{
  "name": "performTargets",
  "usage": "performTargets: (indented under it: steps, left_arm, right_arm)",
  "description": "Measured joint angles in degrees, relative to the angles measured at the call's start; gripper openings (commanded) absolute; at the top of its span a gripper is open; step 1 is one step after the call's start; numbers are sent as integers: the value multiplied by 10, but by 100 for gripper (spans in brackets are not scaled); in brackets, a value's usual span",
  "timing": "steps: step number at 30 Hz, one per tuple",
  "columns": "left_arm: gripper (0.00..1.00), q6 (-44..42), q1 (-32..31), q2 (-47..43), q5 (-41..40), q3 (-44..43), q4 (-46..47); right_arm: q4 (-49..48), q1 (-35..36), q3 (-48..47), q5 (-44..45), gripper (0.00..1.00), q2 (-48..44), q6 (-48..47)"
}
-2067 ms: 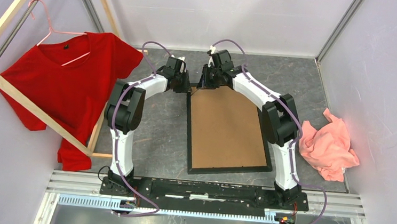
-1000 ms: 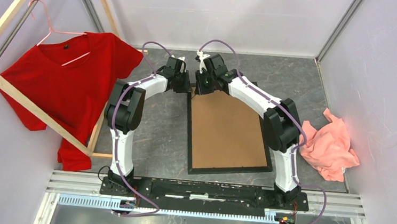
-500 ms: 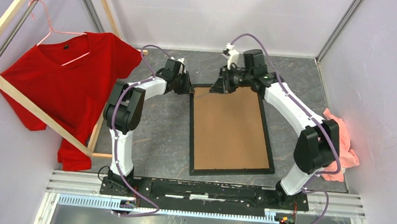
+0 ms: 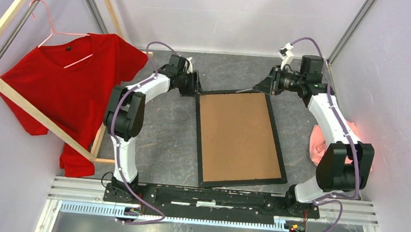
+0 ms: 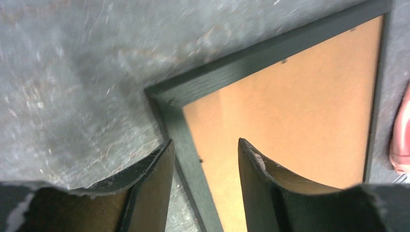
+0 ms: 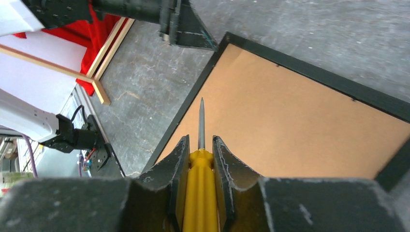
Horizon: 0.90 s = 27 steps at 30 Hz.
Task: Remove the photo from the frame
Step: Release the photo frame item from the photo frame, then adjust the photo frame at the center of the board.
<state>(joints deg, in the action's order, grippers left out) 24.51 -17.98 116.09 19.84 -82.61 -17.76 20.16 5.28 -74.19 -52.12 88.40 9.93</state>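
While the frame [image 4: 276, 134] lies face down with its brown backing board [image 4: 237, 138] uppermost, the photo stays sealed beneath and out of sight. So the step in hand looks like freeing the back, not lifting the print.

At the far left corner, the left gripper [image 5: 204, 142] is released. Its jaws are spread to either side of the frame's left rail, just short of the corner. Whether they touch the rail I cannot tell. Small dark marks along the board's edge may be retaining tabs, though they are too small to be sure.

Off the far right corner, the right gripper [image 6: 199, 139] is clenched on a yellow-handled screwdriver [image 6: 199, 193], its bare tip aimed over the board and held above it, apart from it.

The next move, as I judge it, calls for drawing that tip away to the right while the left gripper moves along to the board's far edge. A slip there could skate the frame.

A pale wooden rack [image 4: 6, 86] stands at the far left. A red T-shirt [image 4: 79, 78] hangs from it on a pink hanger [image 4: 49, 26]. The table [image 4: 163, 135] is mottled grey and matte, closed in by plain pale walls. A crumpled pink cloth [image 4: 316, 144] lies at the right, partly behind the right arm.
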Motion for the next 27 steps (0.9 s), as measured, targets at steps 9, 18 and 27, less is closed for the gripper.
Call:
performTargets:
  steps: [9, 18, 27]
  left_arm:
    - [69, -140, -1, 28, 80, -193, -71]
    - [75, -378, -65, 131, 71, -357, -157]
    - [76, -461, -124, 226, 53, -406, -188]
  right_arm:
    - [-4, -62, 26, -33, 0, -18, -8]
    - [-14, -138, 37, -63, 0, -58, -8]
    - [-43, -197, 62, -93, 0, -94, 7]
